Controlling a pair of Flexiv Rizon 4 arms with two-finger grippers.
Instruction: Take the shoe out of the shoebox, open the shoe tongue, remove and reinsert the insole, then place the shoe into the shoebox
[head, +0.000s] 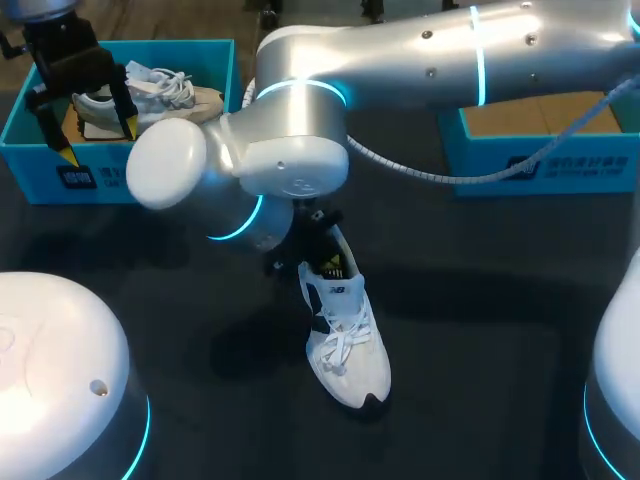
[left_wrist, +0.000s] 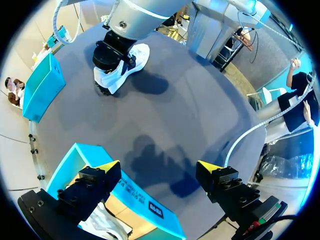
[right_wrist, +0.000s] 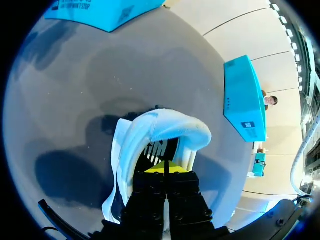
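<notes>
A: Found the task's shoe?

B: Found the white shoe (head: 345, 345) out on the dark worktop (head: 480, 380), near the middle, sole down, laces up, toe toward the robot's side, heel away. Well apart from both boxes.

A: Followed the right arm?

B: Traced the right arm (head: 420, 60) from the head view's upper right, across past the middle and down onto the shoe's heel end.

A: Checked the right jaws?

B: Saw them pressed together in the right wrist view, the right yellow tips (right_wrist: 165, 167) side by side with only a thin line between, set down in the shoe's opening. Noted a white padded part of the upper (right_wrist: 170, 127) arching just ahead of those tips; tongue or collar, could not tell. Could not tell either about anything thin pinched between them.

A: And the left side?

B: Saw the left jaws spread wide, the 2 left yellow tips (left_wrist: 108, 166) well apart, hanging over the rim of the left teal shoebox (head: 30, 150) at the far left of the worktop.

A: Anything inside that box?

B: Spotted a second shoe (head: 165, 92), white and beige, lying in it, partly hidden behind the left jaws in the head view.

A: Counted the boxes?

B: Counted 2. Found the other teal box (head: 480, 155) at the far right, brown inside, just beyond the right arm.
</notes>
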